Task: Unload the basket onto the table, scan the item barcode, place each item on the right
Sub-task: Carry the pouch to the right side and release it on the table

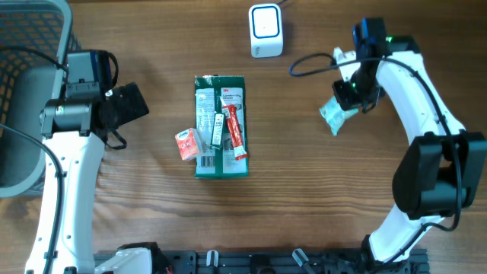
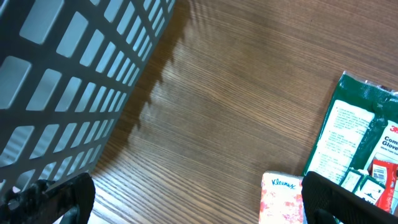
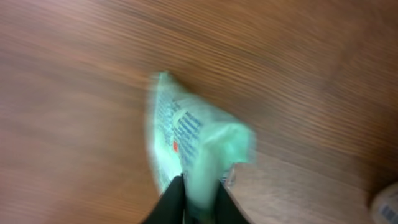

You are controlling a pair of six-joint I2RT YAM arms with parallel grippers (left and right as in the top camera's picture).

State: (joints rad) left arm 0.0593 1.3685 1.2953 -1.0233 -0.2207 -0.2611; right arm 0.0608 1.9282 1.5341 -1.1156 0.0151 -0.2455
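In the overhead view, the right gripper (image 1: pixel 345 102) holds a small pale-green packet (image 1: pixel 332 117) by one edge, well right of the white scanner (image 1: pixel 266 31). The packet hangs crumpled, so its barcode could end up folded or facing away from the scanner window, and the scan would then fail. The left gripper (image 1: pixel 135 103) waits wide open and empty at the far side, well away from the green pack (image 1: pixel 210 166) at the centre with smaller items lying on it. The left wrist view shows its fingers spread over bare wood between the basket (image 2: pixel 56 74) and a tissue pack (image 2: pixel 281 199); a careless sweep could nudge that pack. In the right wrist view, which is blurred, the dark fingers (image 3: pixel 169 200) pinch only the packet's lower edge. That is a thin hold on slick film, so the packet may slip or twist if the arm swings quickly, and it could drop short of the scanner.
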